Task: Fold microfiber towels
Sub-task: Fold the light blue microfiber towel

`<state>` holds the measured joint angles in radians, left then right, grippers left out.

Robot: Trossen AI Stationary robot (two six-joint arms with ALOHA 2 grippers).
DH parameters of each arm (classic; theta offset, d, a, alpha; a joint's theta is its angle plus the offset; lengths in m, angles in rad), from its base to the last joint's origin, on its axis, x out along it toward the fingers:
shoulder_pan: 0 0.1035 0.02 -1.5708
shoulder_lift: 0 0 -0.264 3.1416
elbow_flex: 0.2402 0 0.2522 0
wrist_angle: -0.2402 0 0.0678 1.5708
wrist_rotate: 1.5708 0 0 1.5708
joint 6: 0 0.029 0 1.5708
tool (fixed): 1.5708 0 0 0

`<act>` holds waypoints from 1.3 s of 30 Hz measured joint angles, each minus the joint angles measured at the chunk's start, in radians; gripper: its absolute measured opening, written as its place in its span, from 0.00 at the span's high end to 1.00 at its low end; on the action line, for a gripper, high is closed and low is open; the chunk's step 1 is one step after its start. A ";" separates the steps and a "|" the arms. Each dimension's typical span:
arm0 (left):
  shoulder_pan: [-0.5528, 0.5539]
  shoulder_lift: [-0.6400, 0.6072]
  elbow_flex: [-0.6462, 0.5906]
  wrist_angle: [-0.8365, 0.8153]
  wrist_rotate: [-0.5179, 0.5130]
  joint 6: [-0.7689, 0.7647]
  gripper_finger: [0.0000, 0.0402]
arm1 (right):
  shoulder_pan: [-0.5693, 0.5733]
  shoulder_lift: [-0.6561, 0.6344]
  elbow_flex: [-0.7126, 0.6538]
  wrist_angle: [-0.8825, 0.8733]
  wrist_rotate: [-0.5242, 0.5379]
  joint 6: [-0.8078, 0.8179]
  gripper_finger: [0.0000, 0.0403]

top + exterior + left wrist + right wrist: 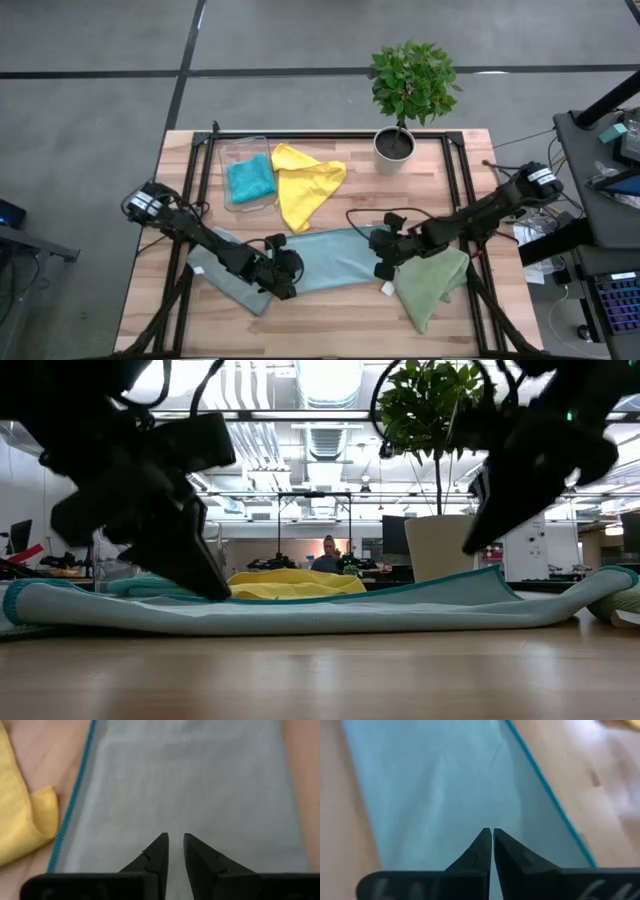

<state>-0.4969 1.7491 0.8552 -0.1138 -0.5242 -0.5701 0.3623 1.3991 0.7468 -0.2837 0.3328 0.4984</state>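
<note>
The left gripper pinches the light blue towel (335,258) at lower centre, left gripper (287,275) nearly shut, right gripper (384,268) shut, probably readying a lift-and-fold

Table: we see a light wooden table (330,325) with a black frame, viewed from above.
Far side: a potted plant (396,143) stands near the far edge; a clear plastic bin (240,152) sits to its left.
Beside the bin: a yellow towel (300,185) lies crumpled, touching it.
Middle: a light blue towel (335,258) lies spread flat.
Near left: a grey towel (232,285) lies at its left end.
Near right: an olive green towel (430,285) lies rumpled at its right end.
</note>
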 joint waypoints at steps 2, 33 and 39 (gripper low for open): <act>0.001 0.012 0.006 0.002 0.000 0.000 0.90 | 0.000 0.045 0.000 0.016 0.000 0.000 0.98; 0.135 0.032 0.004 0.000 -0.008 0.032 0.91 | -0.310 -0.166 -0.020 -0.230 -0.245 0.064 0.81; 0.135 0.032 0.004 0.001 -0.008 0.034 0.91 | -0.356 -0.241 -0.078 -0.291 -0.265 0.150 0.58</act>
<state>-0.3618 1.7813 0.8593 -0.1131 -0.5320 -0.5359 0.0063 1.1582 0.6688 -0.5747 0.0674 0.6481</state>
